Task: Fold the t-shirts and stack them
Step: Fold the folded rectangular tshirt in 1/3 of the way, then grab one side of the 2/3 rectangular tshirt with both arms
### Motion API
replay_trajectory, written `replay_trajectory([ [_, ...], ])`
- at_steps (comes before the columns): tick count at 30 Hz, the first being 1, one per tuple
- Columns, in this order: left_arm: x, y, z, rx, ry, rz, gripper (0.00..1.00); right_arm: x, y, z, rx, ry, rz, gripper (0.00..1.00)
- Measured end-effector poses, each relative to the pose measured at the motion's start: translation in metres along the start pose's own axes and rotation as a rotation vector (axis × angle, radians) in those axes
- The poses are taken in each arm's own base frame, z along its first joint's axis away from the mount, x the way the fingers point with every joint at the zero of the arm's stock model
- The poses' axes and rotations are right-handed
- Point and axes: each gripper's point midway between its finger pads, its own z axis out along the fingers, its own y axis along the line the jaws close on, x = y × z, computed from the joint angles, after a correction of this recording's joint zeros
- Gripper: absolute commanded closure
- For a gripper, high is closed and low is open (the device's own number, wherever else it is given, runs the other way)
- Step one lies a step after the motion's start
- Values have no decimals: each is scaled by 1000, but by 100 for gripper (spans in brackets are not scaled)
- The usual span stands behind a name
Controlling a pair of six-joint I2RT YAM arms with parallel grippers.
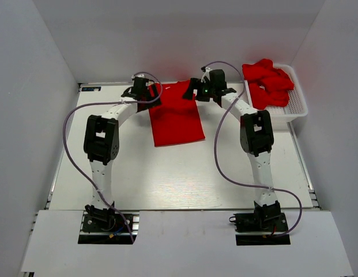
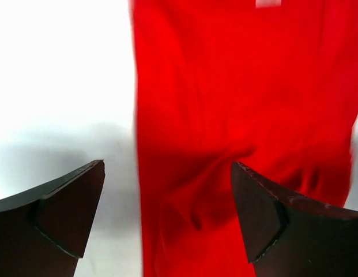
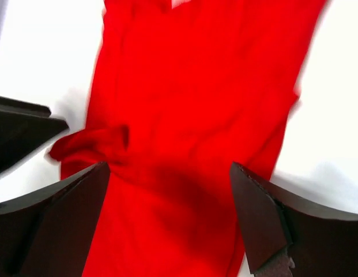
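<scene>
Two arms (image 1: 101, 138) (image 1: 256, 134) arched over t-shirt (image 1: 177, 118), jaws wide

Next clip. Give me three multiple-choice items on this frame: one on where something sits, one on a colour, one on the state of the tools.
1. Where does the white basket stand?
A) at the far right of the table
B) at the near left edge
C) between the arms' bases

2. What colour is the shirt lying flat between the tools?
A) blue
B) red
C) white

3. How do the left tool and right tool stand?
A) both shut on cloth
B) left open, right shut
C) both open

Key: 1 A, the top view shows it in the far right corner; 2 B, it is bright red in every view; 3 C, each wrist view shows fingers wide apart above the cloth.
</scene>
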Motion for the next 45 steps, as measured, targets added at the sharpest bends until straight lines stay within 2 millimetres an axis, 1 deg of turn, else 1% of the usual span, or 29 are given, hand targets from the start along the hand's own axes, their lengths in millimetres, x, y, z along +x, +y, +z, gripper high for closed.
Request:
replay_trajectory([
  [1, -17, 4, 5, -8, -27, -20, 0, -10, -1, 3, -16, -22, 4, 10],
  [2, -28, 6, 6, -10, -47, -30, 0, -16, -2, 2, -26, -34, 7, 10],
  [4, -53, 12, 1, -14, -92, -52, 0, -24, -4, -4, -36, -49, 4, 10],
  [5, -62, 17, -5, -17, -110, -59, 0, -26, -5, -9, -35, -56, 4, 10],
  [6, -68, 20, -9, -16, -123, -61, 0, -25, -5, -17, -32, -57, 1, 10],
  [7, -70, 23, -16, -9, -139, -61, 0, -18, -6, -26, -24, -44, 4, 10],
  [9, -59, 25, -31, 8, -127, -41, 0, -5, -3, -45, -16, -23, 4, 10],
  [11, -36, 23, -46, 35, -87, -13, 0, 11, 4, -66, -11, 3, 1, 10],
  [13, -15, 16, -55, 79, -53, 11, 0, 25, 11, -83, -9, 24, 0, 10],
  [15, 13, 9, -63, 135, -1, 33, 0, 41, 16, -97, -6, 44, 2, 10],
  [17, 46, 4, -68, 178, 64, 52, 0, 56, 18, -107, -3, 64, 4, 10],
  [19, 80, 0, -69, 203, 137, 70, 0, 76, 15, -113, 7, 95, 18, 10],
  [20, 93, 0, -69, 208, 167, 77, 0, 85, 12, -114, 13, 112, 26, 10],
  [22, 115, -2, -71, 215, 217, 91, 0, 105, 6, -115, 23, 152, 48, 10],
  [24, 130, -5, -73, 225, 250, 105, 0, 125, 1, -117, 31, 192, 71, 10],
  [26, 138, -8, -75, 229, 265, 116, 0, 139, 0, -119, 23, 225, 91, 10],
  [27, 141, -10, -76, 230, 268, 122, 0, 143, 0, -119, 17, 236, 97, 10],
  [30, 142, -11, -76, 228, 268, 129, 0, 150, 1, -115, -9, 255, 109, 10],
  [34, 147, -7, -75, 221, 267, 131, 0, 159, 0, -112, -25, 278, 127, 10],
  [40, 147, -8, -73, 243, 237, 129, 0, 160, 2, -110, -49, 276, 129, 10],
  [43, 146, -12, -72, 267, 227, 127, 5, 159, 4, -109, -61, 271, 130, 10],
  [45, 147, -14, -72, 288, 220, 126, 6, 159, 4, -108, -65, 267, 131, 10],
])
